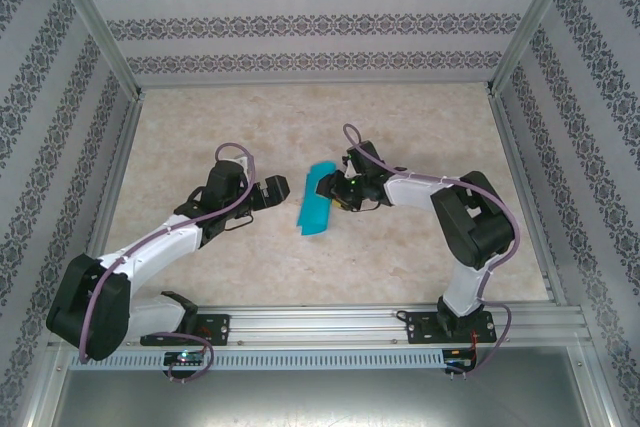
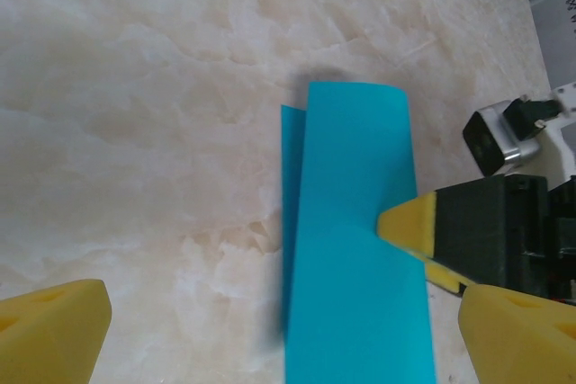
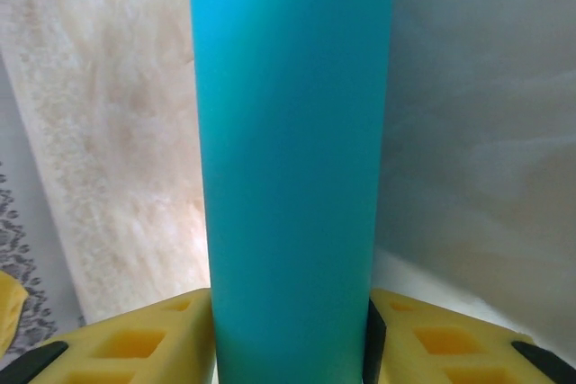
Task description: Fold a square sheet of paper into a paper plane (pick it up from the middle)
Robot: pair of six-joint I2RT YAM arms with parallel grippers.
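Jaws on my right gripper (image 1: pixel 338 192) are part open at the folded teal-blue sheet of thin paper (image 1: pixel 317 199), with the yellow foam pads (image 3: pixel 153 339) at either side of it in the right wrist view. The jaws of my left gripper (image 1: pixel 280 187) stand wide apart, holding nothing, just beside the sheet's left edge. From above, the sheet is a narrow strip set at a slant over the beige marbled tabletop (image 1: pixel 200 127), near its middle and between my two grippers. I cannot tell whether it rests flat. Grey ornamental bands run along the walls (image 1: pixel 300 25), and a silver rail (image 1: pixel 330 325) carries my bases. My left wrist view adds detail too small to see from above. The strip is layered, a lower flap showing along its left side under a broader top panel whose far end curves over softly. One yellow finger (image 2: pixel 407 222) of my right gripper lies on the strip's right edge. My left pads (image 2: pixel 54 330) sit at that view's bottom corners, well apart, the strip running between them. My right wrist view gives the sheet as a smooth, plain matte band rising from between the pads.
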